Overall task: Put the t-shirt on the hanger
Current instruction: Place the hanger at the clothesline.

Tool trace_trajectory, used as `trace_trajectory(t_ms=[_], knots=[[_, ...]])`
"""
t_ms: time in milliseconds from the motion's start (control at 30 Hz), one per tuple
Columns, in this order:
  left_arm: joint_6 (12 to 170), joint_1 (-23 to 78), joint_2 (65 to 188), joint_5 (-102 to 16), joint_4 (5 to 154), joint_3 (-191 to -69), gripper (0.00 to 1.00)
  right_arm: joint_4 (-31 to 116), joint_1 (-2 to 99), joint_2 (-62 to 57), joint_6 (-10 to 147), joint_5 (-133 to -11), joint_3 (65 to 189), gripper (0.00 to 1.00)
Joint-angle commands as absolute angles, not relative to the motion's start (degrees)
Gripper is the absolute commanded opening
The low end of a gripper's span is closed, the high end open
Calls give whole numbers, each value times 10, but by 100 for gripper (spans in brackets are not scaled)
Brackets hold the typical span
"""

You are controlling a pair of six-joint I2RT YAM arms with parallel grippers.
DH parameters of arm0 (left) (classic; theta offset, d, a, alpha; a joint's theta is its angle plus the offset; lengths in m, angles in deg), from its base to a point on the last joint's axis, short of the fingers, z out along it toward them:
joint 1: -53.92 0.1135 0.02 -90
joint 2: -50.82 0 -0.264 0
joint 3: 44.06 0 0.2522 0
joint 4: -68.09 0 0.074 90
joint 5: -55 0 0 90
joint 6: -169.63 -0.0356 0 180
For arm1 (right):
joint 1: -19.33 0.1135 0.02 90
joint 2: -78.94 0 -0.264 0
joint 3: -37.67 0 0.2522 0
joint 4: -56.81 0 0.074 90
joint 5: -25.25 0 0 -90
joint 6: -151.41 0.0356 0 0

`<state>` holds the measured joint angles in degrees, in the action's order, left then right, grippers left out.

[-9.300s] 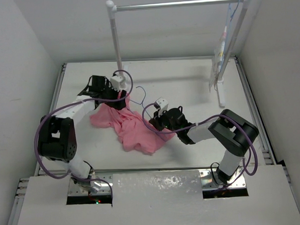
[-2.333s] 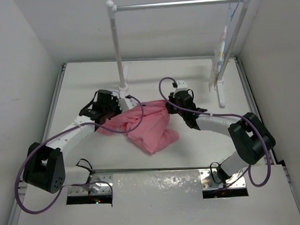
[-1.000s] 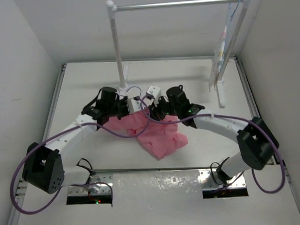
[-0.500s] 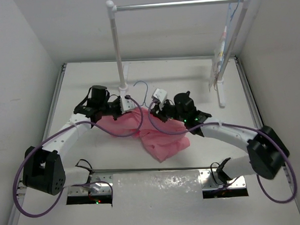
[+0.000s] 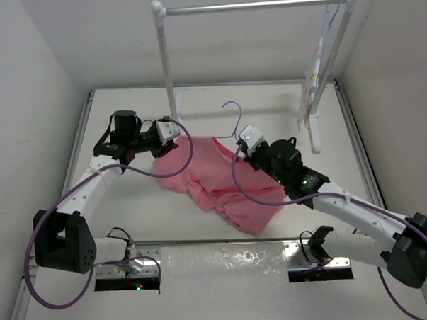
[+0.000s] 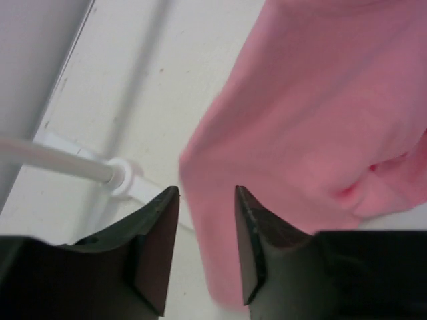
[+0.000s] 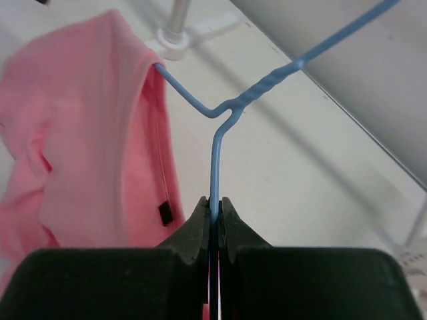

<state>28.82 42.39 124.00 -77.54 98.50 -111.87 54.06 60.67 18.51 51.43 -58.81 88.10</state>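
Observation:
The salmon-pink t-shirt [image 5: 214, 175] hangs from the raised hanger between the arms, its lower part on the table. The pale blue wire hanger [image 5: 233, 113] stands at its upper right edge, hook up. My right gripper [image 5: 245, 150] is shut on the hanger's wire just below the twisted neck [image 7: 215, 160]. One hanger arm runs under the shirt's collar [image 7: 157, 67]. My left gripper [image 5: 156, 143] is at the shirt's upper left corner. In the left wrist view its jaws [image 6: 207, 200] stand apart, with the blurred shirt edge [image 6: 320, 113] passing between them, close to the right finger.
A white tube clothes rail [image 5: 168, 63] stands behind the shirt, its foot near my left gripper [image 6: 120, 177]. A second wire hanger with a whitish sheet [image 5: 315, 74] hangs at the rail's right end. Walls close in on the left and right.
My right gripper has pulled the hanger up and to the right, dragging the shirt out wider. My left gripper has risen.

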Motion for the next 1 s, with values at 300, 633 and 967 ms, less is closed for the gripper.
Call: trace_trajectory(t_ms=[300, 633, 967], knots=[[360, 448, 1229, -779, 1001, -1198, 52, 397, 664, 193, 426, -324, 1095, 0], [403, 448, 1210, -691, 992, -1169, 52, 150, 664, 23, 410, -111, 1528, 0], [415, 448, 1209, -698, 988, -1165, 52, 173, 650, -26, 385, -84, 1581, 0]])
